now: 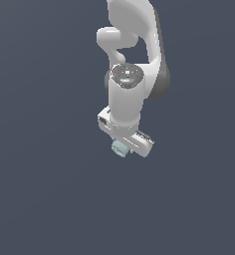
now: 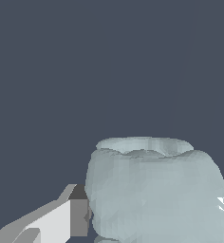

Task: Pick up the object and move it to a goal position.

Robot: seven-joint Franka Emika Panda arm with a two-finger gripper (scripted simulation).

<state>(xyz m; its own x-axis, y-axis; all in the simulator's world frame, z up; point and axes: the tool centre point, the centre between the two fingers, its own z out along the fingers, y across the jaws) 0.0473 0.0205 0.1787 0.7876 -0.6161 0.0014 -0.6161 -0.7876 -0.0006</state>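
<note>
1. Seemingly the arm is in the carrying part of the job: in the exterior view the white Panda arm (image 1: 132,55) hangs down over a plain dark grey surface (image 1: 40,199), with nothing else on it that I can make out.

2. At its lower end sits the tool (image 1: 123,145), and the pale blue-grey block (image 1: 120,148) peeps out just under the tool's body, touching it, toward the exterior view's left.

3. From the wrist view the block (image 2: 154,192) fills the near field, with a grey finger (image 2: 79,216) pressed against one flank. The other flank meets only a sliver of grey at the picture's edge, probably the second finger.

4. So the tool reads as clenched on the block, fingers at opposite sides. That squeeze across two flanks is what would keep so small a piece from slipping while it travels.

5. Whether the block is clear of the surface I cannot tell; no shadow or contact line shows beneath it.

6. No goal marker shows in either view, so how far the block has yet to go cannot be judged.

7. My guess at the risk: the rounded, bevelled sides give the fingers little flat face, so a quick swing could twist the block.
</note>
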